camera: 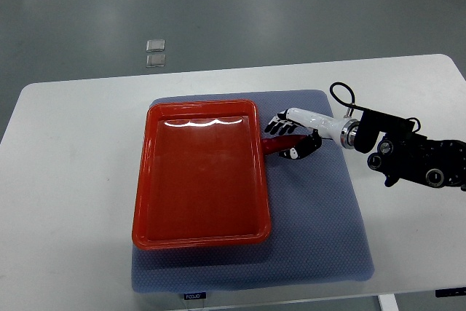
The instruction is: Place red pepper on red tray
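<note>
The red tray [200, 172] lies on a blue-grey mat [313, 209] in the middle of the white table. The right arm comes in from the right edge. Its hand [291, 136] sits just right of the tray's upper right rim, fingers curled around a red pepper [280, 144]. Only a strip of the pepper shows under the fingers, close to the tray's rim and low over the mat. Nothing lies inside the tray. The left arm is out of view.
The white table [65, 180] extends to both sides of the mat. The right arm's black wrist and cabling [408, 154] lie over the table's right part. Two small grey squares [155, 52] sit on the floor beyond the far edge.
</note>
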You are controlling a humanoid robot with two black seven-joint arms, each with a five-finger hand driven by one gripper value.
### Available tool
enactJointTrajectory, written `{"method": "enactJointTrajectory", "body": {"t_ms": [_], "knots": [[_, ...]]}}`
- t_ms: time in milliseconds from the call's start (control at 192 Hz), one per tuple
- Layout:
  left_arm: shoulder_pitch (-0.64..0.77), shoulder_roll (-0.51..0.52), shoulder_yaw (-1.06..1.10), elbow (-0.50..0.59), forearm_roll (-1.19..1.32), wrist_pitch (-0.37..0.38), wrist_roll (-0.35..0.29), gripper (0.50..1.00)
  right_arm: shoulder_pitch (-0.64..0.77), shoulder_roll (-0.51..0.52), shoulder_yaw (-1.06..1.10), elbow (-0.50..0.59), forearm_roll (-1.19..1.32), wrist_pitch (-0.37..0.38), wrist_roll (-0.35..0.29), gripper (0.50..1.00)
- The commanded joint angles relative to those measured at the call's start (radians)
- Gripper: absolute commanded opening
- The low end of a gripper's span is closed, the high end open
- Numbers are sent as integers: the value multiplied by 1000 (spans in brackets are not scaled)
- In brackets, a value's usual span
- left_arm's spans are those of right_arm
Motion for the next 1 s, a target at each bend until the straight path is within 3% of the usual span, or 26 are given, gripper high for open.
{"method": "enactJointTrajectory", "body": {"t_ms": [0, 99, 401, 683, 881, 996], "knots": [[0, 0, 0, 0, 0, 0, 0, 1000, 4, 2, -13, 0, -18, -5, 0, 576], [0, 0, 0, 0, 0, 0, 0, 1000, 4, -1, -8, 1, -18, -5, 2, 500], [0, 0, 0, 3, 0, 0, 0, 1000, 57, -84, 1, 26, -10, 2, 3, 500], [0, 0, 0, 2, 0, 0, 0, 1000, 191, -186, 6, 127, 2, 28, 5, 500], [0, 0, 0, 2, 0, 0, 2, 1000, 309, -154, -7, 194, 170, 33, 3, 500], [0, 0, 0, 2, 0, 0, 2, 1000, 358, -42, -36, 168, 189, 36, 2, 500]]}}
